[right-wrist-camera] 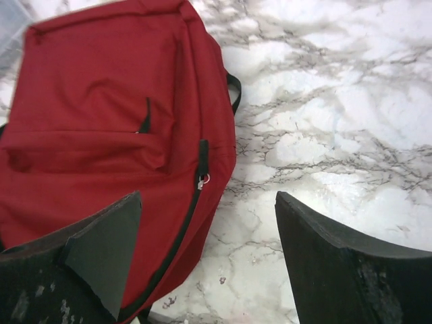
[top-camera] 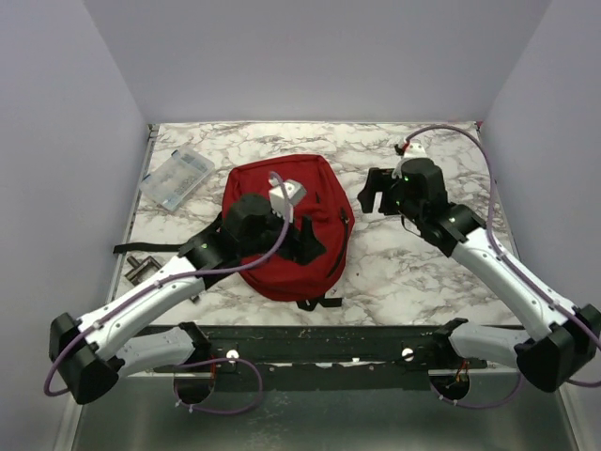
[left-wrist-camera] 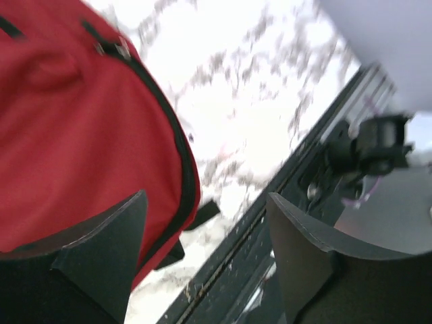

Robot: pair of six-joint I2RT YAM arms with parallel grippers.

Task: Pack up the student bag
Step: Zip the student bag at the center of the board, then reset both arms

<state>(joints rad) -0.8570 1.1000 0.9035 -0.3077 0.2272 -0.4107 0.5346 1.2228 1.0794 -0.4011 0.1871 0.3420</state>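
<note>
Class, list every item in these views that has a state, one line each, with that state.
student bag: lying flat on the table, looks zipped shut
left end effector: open, empty, above the bag
right end effector: open, empty, beside the bag
clear case: lying flat, apart from the bag

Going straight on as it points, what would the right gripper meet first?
Probably the zippered edge of the red backpack, seen between the fingertips of the open right gripper; marble table lies just beside, and depth is unclear.

white grey-veined marble tabletop (top-camera: 413, 272), plain pale lilac walls (top-camera: 310, 56), dark metal rail (top-camera: 310, 344) along near edge
</note>
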